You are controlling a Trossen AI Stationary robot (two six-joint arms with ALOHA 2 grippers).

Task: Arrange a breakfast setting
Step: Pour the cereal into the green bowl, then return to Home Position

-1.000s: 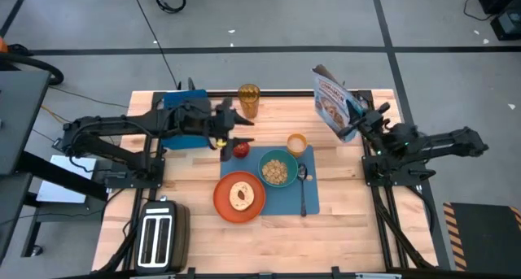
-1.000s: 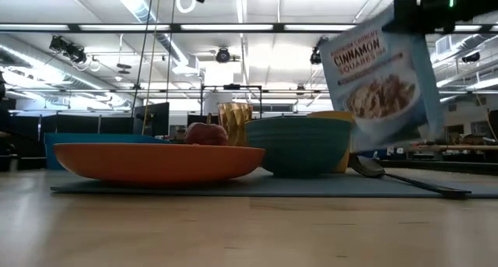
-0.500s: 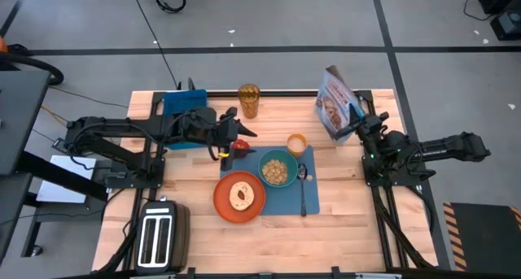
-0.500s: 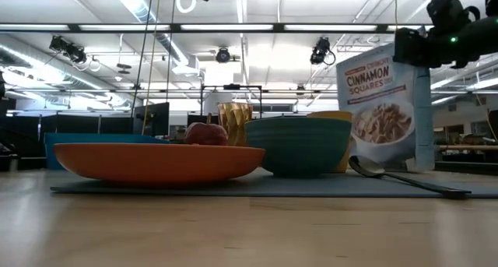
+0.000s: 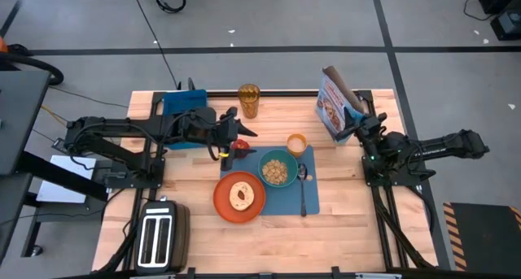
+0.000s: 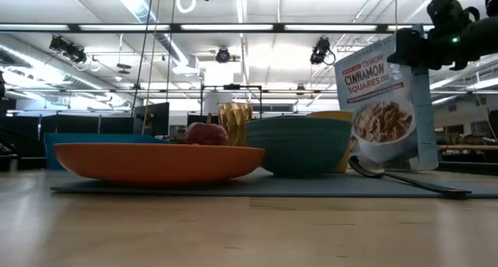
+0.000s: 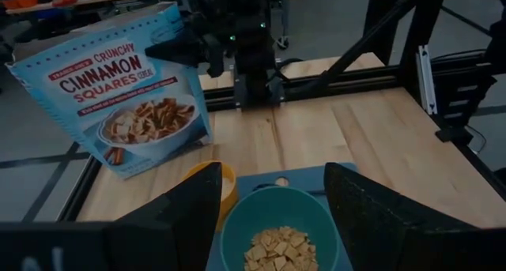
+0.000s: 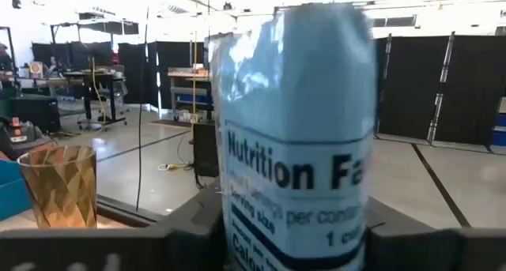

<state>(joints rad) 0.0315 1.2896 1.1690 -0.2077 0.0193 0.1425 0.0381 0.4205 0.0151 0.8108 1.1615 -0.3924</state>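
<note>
Counter [image 5: 342,206]: light wooden top carrying the whole setting.
Placemat [image 5: 313,199]: flat blue rectangle lying at the counter's middle.
Plate [image 5: 221,199]: round, orange, overlapping the placemat's left edge, with the bagel [image 5: 242,197] lying on it.
Bowl [image 5: 278,167]: teal, on the placemat beside the plate, holding cereal squares.
Spoon [image 5: 303,188]: metal, lying on the placemat just right of the bowl, bowl end toward the far edge.
Cup [image 5: 296,144]: small, orange, at the placemat's far right corner.
Apple [image 5: 241,146]: red, on the placemat near its far left corner, directly under the left end effector.
Left end effector [image 5: 237,137]: above the apple with its fingers spread apart, holding nothing.
Right end effector [image 5: 356,122]: opening around the cereal box [image 5: 334,105], which stands close to upright at the counter's far right, well apart from the placemat.
Glass [image 5: 248,100]: amber, faceted, at the far edge.
Bin [image 5: 181,102]: blue, at the far left, partly behind the left arm.
Toaster [image 5: 159,234]: silver, two-slot, at the near left corner.
</note>
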